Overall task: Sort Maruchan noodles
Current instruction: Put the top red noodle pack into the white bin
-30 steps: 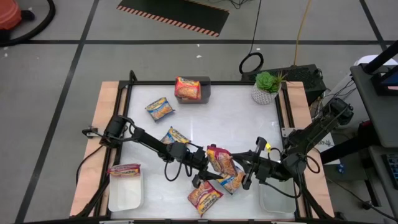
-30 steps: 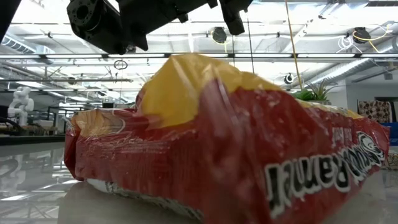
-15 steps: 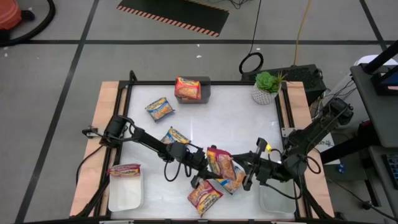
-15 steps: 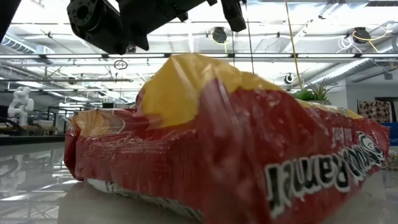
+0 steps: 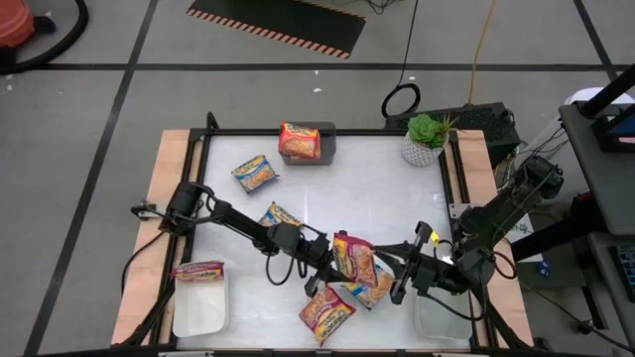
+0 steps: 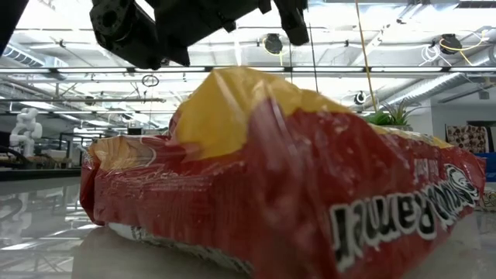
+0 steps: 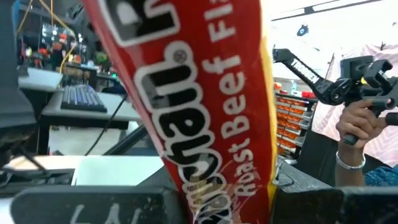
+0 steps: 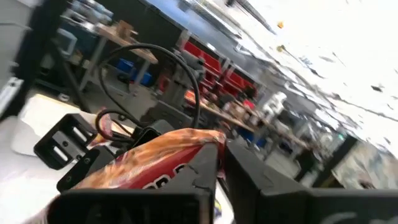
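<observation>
A red Maruchan packet hangs in the air over the table's near middle, between my two grippers. My left gripper is shut on it from the left, and my right gripper meets it from the right. Other packets lie flat on the table: one at the far left, one left of centre, a red one and a blue-and-yellow one below the grippers. One packet rests on the left white tray. Another sits on the grey bin. My left gripper pinches the red packet's printed flat faces between its two fingers, coming in level from the table's left. The packet stands on edge in the hold, lifted clear of the table. My right gripper has the packet's right edge in the narrow gap between its fingers, level from the table's right. The packet is clear of the table.
A second white tray sits at the near right, and a potted plant at the far right corner. Close in the low view lies a red packet, with dark arm parts above it. A person's hand shows beyond the table.
Both arms have stayed nearly in place. The red packet between the two grippers has turned slightly and sits a little nearer the table's near edge than before.
</observation>
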{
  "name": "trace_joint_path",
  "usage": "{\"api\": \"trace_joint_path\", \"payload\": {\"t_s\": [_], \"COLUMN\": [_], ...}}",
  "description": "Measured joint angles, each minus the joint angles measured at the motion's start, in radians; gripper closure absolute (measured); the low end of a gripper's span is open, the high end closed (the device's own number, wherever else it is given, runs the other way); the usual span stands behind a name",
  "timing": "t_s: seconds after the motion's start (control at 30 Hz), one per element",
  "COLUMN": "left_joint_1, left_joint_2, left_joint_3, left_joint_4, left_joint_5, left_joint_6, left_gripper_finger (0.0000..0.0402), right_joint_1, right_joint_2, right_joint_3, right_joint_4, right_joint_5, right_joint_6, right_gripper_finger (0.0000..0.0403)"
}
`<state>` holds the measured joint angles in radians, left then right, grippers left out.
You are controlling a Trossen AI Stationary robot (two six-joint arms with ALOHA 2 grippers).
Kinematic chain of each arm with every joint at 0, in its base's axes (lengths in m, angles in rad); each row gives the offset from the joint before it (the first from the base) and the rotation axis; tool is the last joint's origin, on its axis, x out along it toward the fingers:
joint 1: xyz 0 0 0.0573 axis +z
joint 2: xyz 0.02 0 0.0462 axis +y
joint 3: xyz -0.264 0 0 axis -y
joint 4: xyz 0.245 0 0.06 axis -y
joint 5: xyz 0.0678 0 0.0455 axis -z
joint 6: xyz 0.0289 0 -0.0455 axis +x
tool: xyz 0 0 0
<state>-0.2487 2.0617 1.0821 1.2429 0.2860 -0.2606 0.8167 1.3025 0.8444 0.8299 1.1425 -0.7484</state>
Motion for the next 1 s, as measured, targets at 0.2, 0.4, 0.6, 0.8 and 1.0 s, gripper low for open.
{"api": "trace_joint_path", "payload": {"t_s": [0.2,0.4,0.6,0.8,1.0], "left_joint_1": [0.031,0.033,0.005,-0.065,-0.152], "left_joint_2": [-0.002,-0.097,-0.285,-0.477,-0.645], "left_joint_3": [0.000,-0.001,-0.001,-0.001,0.000], "left_joint_4": [-0.117,-0.358,-0.789,-1.118,-1.373], "left_joint_5": [0.034,0.019,-0.151,-0.312,-0.432], "left_joint_6": [-0.031,0.024,0.179,0.278,0.337], "left_gripper_finger": [0.0310,0.0310,0.0310,0.0309,0.0309], "right_joint_1": [0.026,0.079,0.135,0.156,0.155], "right_joint_2": [-0.011,-0.034,-0.055,-0.060,-0.060], "right_joint_3": [0.000,0.000,0.000,0.000,0.000], "right_joint_4": [0.019,0.054,0.075,0.079,0.078], "right_joint_5": [0.142,0.316,0.428,0.428,0.428], "right_joint_6": [0.002,0.003,0.000,0.002,0.002], "right_gripper_finger": [0.0306,0.0243,0.0213,0.0209,0.0209]}}
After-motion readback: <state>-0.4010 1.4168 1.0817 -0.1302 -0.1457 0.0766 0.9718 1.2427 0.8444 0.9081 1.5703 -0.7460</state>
